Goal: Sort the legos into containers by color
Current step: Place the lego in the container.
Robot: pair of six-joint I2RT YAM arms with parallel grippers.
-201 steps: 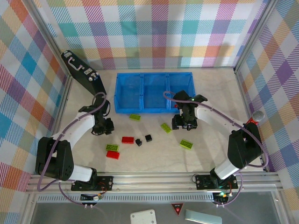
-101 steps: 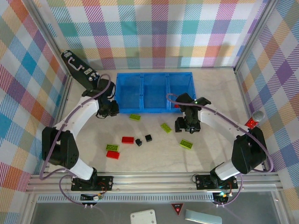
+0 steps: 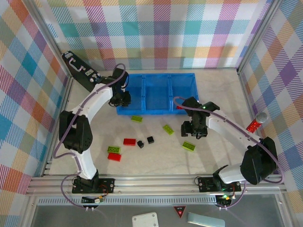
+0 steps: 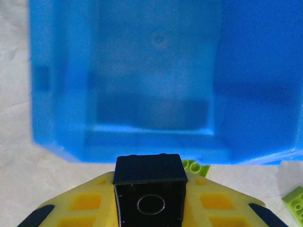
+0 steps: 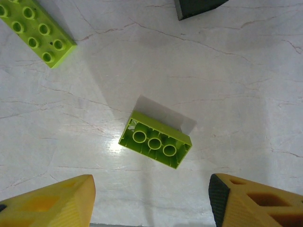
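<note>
Brick (image 4: 149, 189) — small black cube, ringed face — pinched in left hand (image 3: 124, 98); right hand (image 5: 151, 184) open, empty.

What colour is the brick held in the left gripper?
Black; the brick shows best in the left wrist view, close in front of the blue tray.

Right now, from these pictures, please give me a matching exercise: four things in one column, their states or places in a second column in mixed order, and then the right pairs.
Things
1. left gripper
2. right gripper
3. lime-green brick below the right wrist camera
4. red brick

States or places
a. lies underside up on the table
b. shut on a black brick, at the blue tray
c. lies on the table beside a small black piece
d. open, holding nothing

Pairs: 1-b, 2-d, 3-a, 4-c
</note>
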